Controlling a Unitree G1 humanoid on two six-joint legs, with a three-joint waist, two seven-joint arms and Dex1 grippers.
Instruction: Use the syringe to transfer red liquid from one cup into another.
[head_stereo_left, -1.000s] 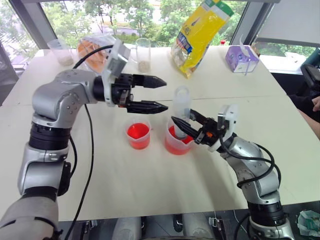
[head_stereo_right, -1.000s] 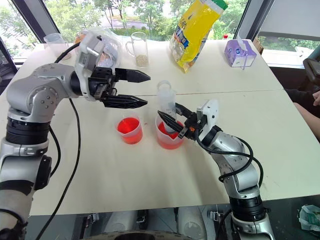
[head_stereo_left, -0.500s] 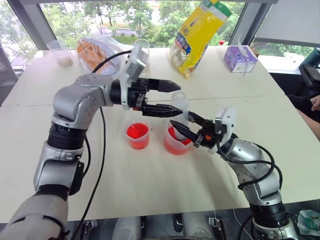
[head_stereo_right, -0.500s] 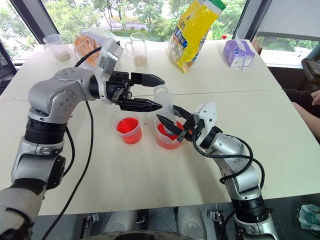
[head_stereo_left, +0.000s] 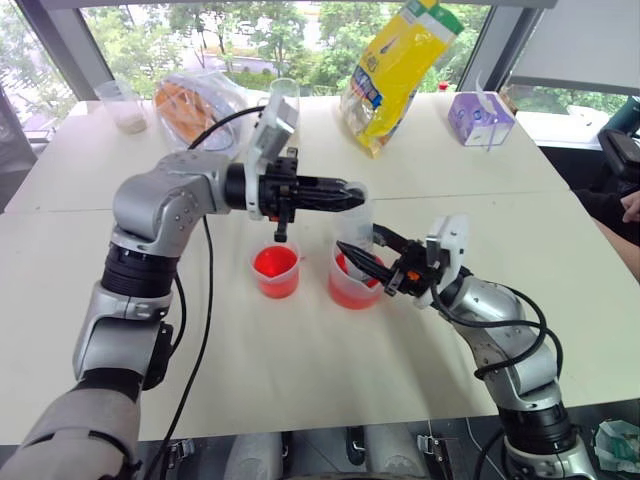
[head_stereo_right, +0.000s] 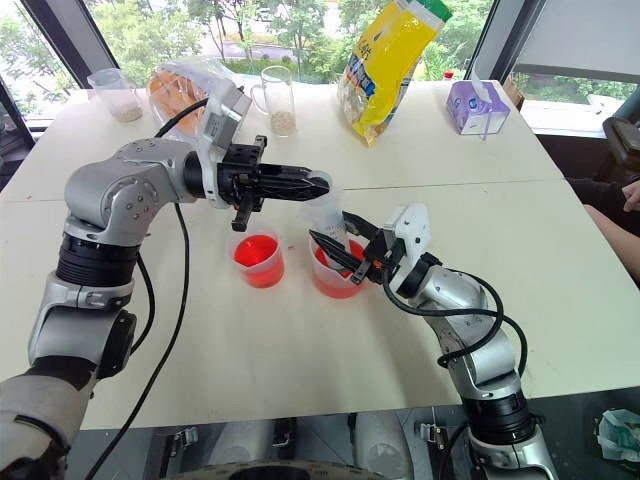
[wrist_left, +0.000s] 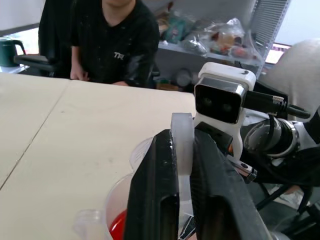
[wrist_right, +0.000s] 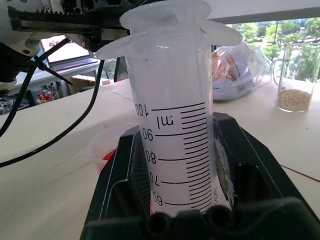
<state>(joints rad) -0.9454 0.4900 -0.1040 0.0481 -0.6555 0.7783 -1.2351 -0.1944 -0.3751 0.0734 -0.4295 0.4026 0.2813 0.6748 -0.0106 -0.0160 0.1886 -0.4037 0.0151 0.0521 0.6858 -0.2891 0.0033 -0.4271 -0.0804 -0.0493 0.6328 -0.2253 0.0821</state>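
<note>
The syringe (head_stereo_left: 358, 225) stands upright with its lower end in the wider cup (head_stereo_left: 350, 290), which holds red liquid (head_stereo_left: 345, 268). My right gripper (head_stereo_left: 364, 250) is shut on the syringe's graduated barrel (wrist_right: 175, 130) from the right. Reaching in level from the left, my left gripper (head_stereo_left: 352, 196) is shut on the plunger's top flange (wrist_left: 182, 145). To the left of the wider cup stands the narrower cup (head_stereo_left: 275, 275), which also holds red liquid (head_stereo_left: 274, 262).
Along the table's far side stand a yellow bag (head_stereo_left: 400, 65), a glass mug with grains (head_stereo_left: 287, 110), a purple tissue box (head_stereo_left: 483, 117), a clear bag with orange contents (head_stereo_left: 195, 98) and a small cup (head_stereo_left: 122, 105). A person (wrist_left: 110, 40) sits at the table's right.
My left gripper has moved right to the syringe's top and shut on the plunger flange; it stood open before. The right gripper has kept its hold on the barrel.
</note>
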